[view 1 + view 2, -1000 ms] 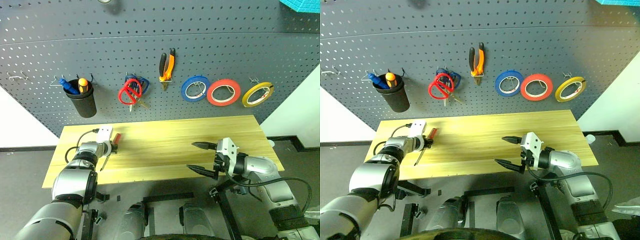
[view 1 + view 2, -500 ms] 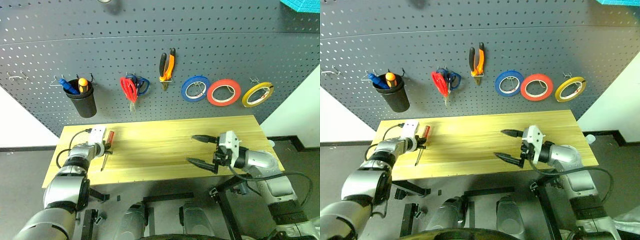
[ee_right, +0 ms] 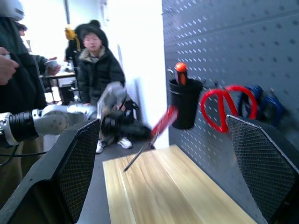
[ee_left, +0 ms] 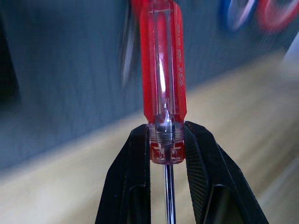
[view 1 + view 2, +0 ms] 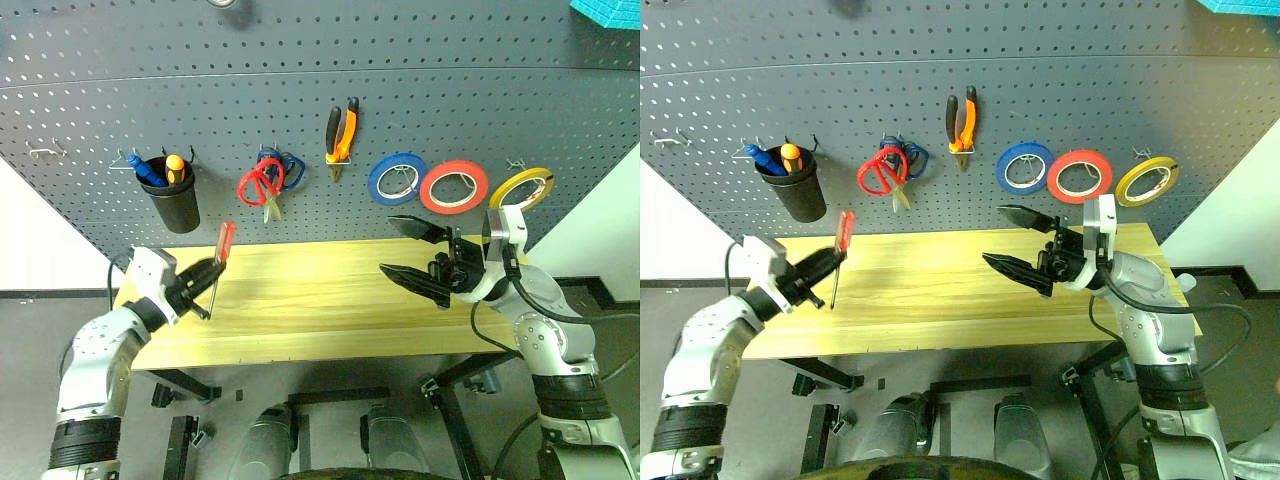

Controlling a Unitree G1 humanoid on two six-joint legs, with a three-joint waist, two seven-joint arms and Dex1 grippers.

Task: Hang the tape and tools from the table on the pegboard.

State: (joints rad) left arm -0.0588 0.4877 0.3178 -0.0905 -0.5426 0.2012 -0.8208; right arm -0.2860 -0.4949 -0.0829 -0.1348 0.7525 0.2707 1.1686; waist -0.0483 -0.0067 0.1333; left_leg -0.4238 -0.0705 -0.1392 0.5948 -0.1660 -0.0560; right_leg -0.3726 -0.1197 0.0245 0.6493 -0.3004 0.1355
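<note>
While the right pincer [image 5: 408, 250] gapes empty, the left pincer [image 5: 205, 285] grips the screwdriver [image 5: 219, 261], handle up, above the counter [image 5: 330, 300].

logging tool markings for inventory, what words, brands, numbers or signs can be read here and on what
Red screwdriver handle, held in the left pincer: one line of small embossed print runs along the clear plastic, too blurred to read.
Pliers, red scissors, black cup, tape rings and pegboard: no readable text or signs.
</note>
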